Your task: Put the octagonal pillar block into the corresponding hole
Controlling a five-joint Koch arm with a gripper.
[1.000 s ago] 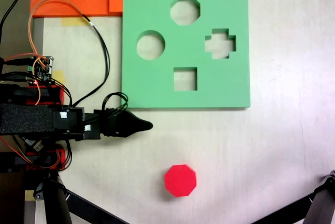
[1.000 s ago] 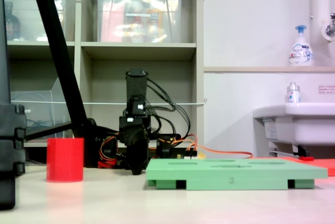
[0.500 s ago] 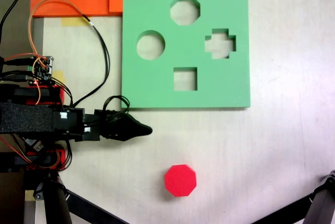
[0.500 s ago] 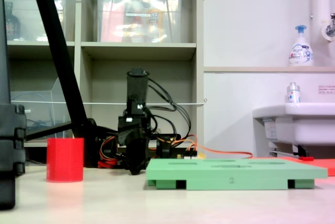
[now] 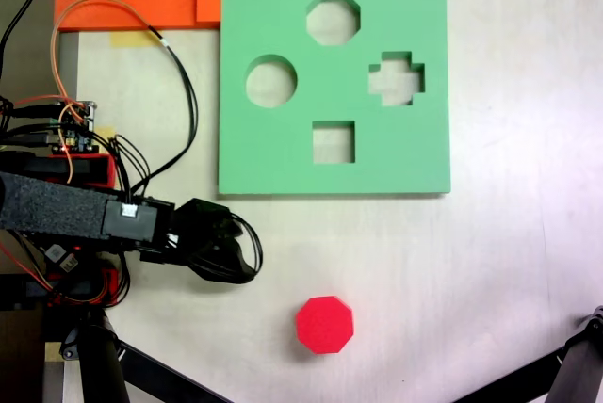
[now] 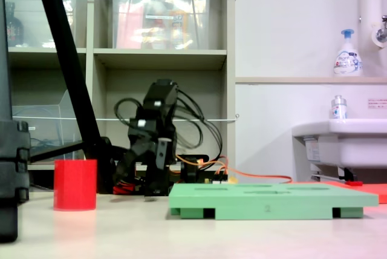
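Whether my jaws stood apart or together I could not tell: in the first exterior view my gripper [image 5: 247, 257] was a dark curled shape, and in the second exterior view [image 6: 148, 193] it hung low over the table [image 5: 490, 262], tilted, with nothing seen between its tips. It held nothing that I could make out. The octagonal pillar block [image 5: 325, 325] stood on the table, apart from me, toward the first exterior view's lower right of my gripper; in the second exterior view it [image 6: 75, 184] stood upright at the left. The corresponding hole [image 5: 333, 18] lay empty near the far edge of the green foam board [image 5: 283, 153], above the round, cross and square cutouts. Black and orange wires [image 5: 179, 92] looped beside the board.
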